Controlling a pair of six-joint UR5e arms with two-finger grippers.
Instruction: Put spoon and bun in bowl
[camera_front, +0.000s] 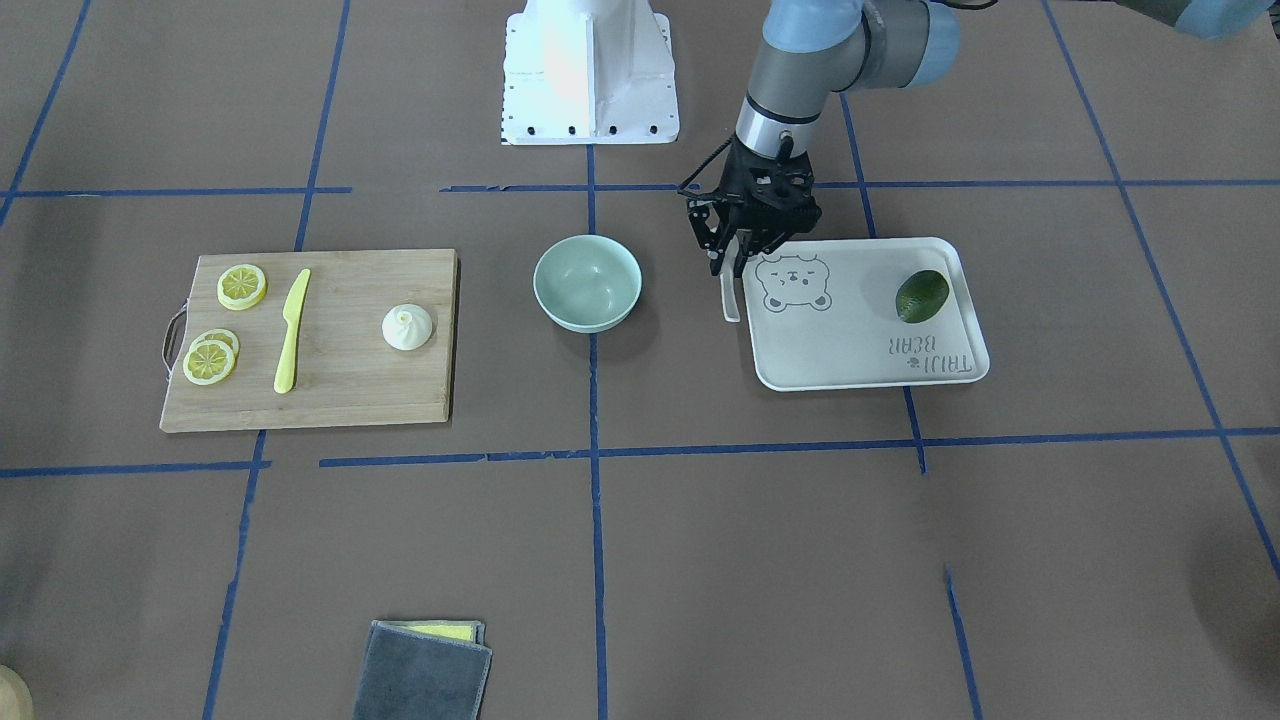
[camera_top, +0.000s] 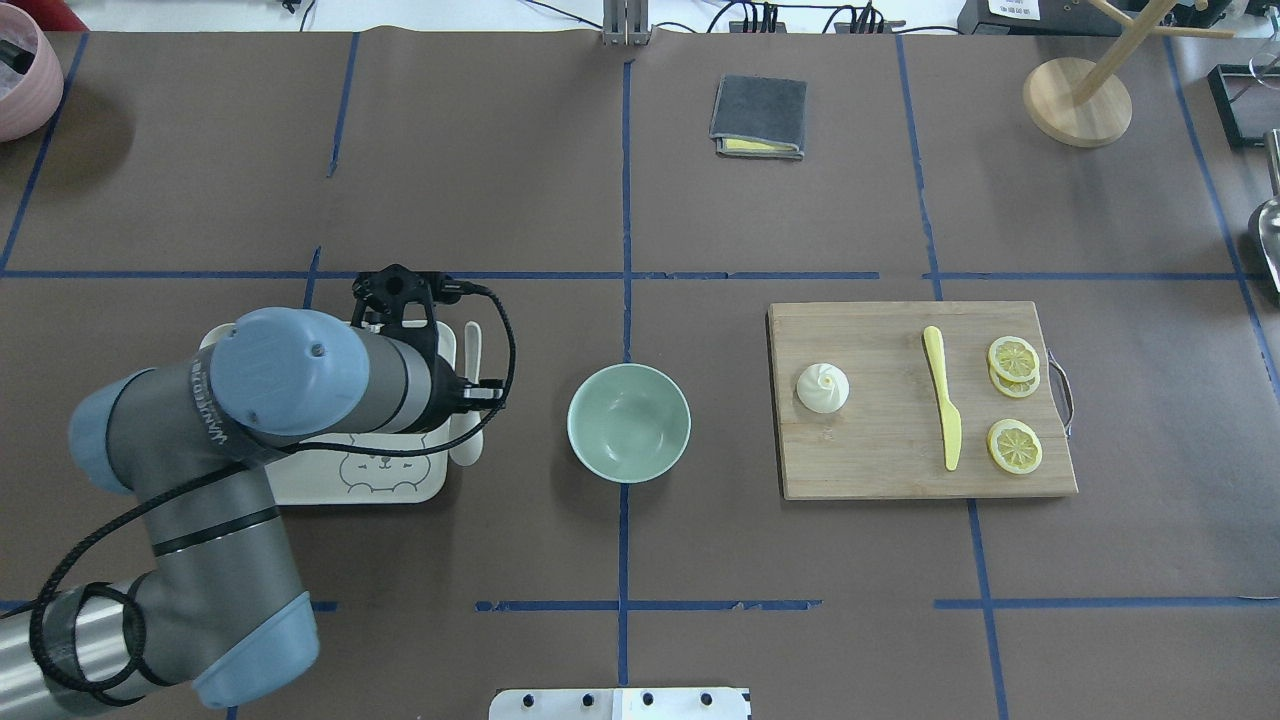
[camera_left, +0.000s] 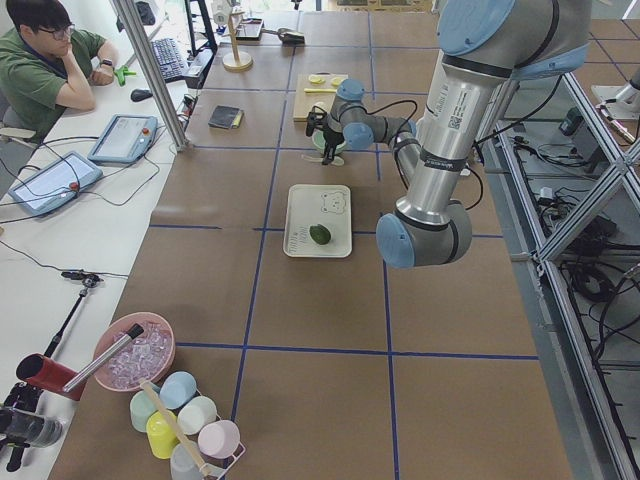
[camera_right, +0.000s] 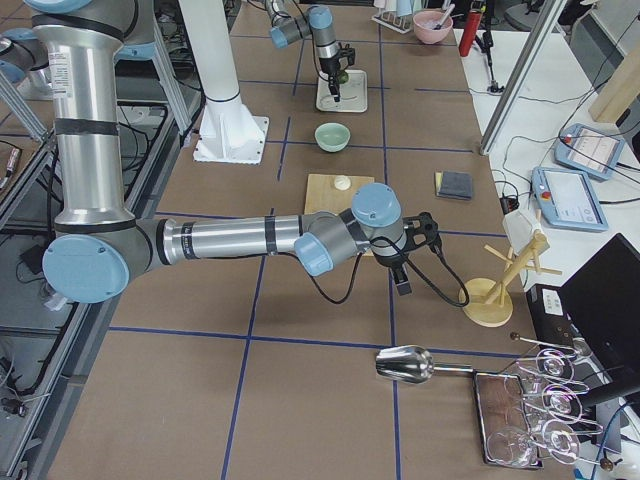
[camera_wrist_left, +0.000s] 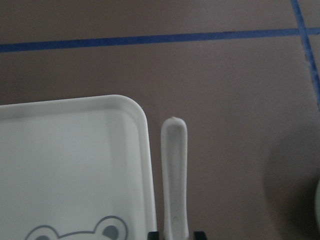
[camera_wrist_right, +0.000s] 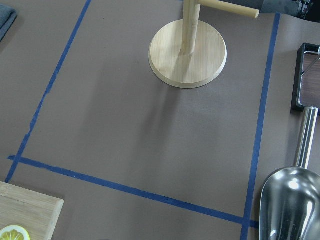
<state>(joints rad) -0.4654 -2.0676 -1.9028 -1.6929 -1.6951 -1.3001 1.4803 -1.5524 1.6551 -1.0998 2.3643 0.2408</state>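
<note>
My left gripper (camera_front: 733, 268) is shut on the pale off-white spoon (camera_front: 729, 302), just off the bear tray's corner nearest the bowl. In the left wrist view the spoon's handle (camera_wrist_left: 174, 170) runs up from between the fingertips, beside the tray's rim. The mint-green bowl (camera_front: 587, 283) stands empty at the table's middle, a short way from the spoon. The white pleated bun (camera_front: 407, 328) sits on the wooden cutting board (camera_front: 340, 395). My right gripper (camera_right: 401, 283) hangs over bare table past the board's far end; it is open.
The white bear tray (camera_front: 850, 350) holds a dark green avocado (camera_front: 921, 295). A yellow knife (camera_front: 291, 330) and lemon slices (camera_front: 242, 286) lie on the board. A grey cloth (camera_front: 420, 672) lies at the operators' edge. A wooden stand (camera_wrist_right: 187, 52) and metal scoop (camera_wrist_right: 290, 205) lie below the right wrist.
</note>
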